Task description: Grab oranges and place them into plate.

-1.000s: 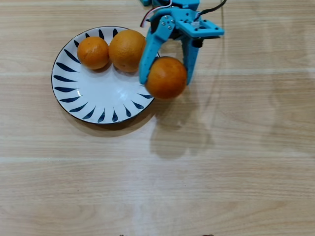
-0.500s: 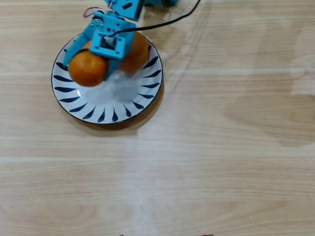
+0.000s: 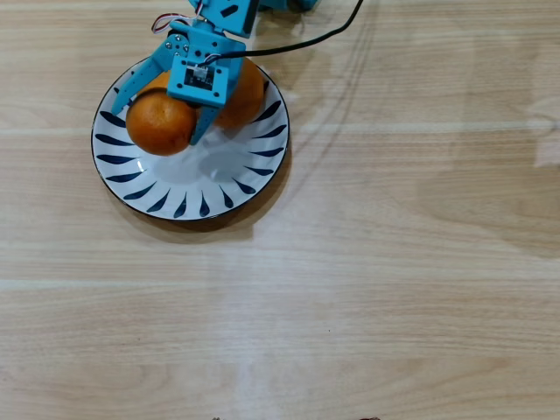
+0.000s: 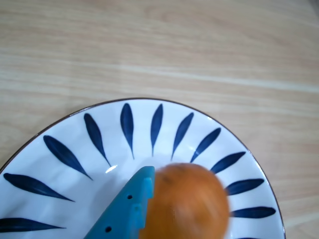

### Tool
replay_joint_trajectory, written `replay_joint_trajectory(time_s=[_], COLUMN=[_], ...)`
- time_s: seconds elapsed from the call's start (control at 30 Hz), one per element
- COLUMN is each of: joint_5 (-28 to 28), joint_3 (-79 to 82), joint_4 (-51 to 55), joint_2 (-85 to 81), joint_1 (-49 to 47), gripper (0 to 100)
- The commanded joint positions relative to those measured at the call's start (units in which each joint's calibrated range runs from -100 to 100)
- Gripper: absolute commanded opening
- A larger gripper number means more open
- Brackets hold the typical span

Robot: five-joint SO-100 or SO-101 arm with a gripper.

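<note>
Jaws part open around small orange over plate | larger orange on plate behind | plate near worktop far-left corner, overhead view

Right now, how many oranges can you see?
3: one orange between the gripper fingers over the plate, two partly hidden behind. The arm may hide another.

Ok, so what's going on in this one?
A blue robot arm is over a white plate with blue strokes around its rim, on a wooden table. An orange sits between its fingers above the plate's left side in the overhead view. Two other oranges are already on the plate, partly hidden by the arm. No oranges lie on the table itself.
</note>
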Motion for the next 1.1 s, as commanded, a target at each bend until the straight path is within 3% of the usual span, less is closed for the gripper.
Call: replay_joint_trajectory(time_s=[0.0, 0.4, 0.47, 0.57, 0.63, 0.67, 0.73, 0.83, 1.07], joint_5=[-0.45, 0.07, 0.12, 1.17, 5.04, 7.6, 12.67, 19.15, 30.39], joint_3=[-0.41, -0.86, 0.14, 0.05, 0.05, 0.05, 0.5, 1.31, 13.35], joint_4=[-0.74, -0.23, 2.18, 11.38, 15.59, 16.88, 19.29, 24.01, 32.44], joint_2=[-2.71, -6.26, -9.64, -15.64, -19.95, -22.15, -26.04, -31.79, -46.83], joint_1=[-1.0, -4.71, -6.16, -7.69, -8.58, -9.22, -10.92, -12.77, -16.97], gripper=[46, 45, 39, 19, 2, 1, 6, 1, 2])
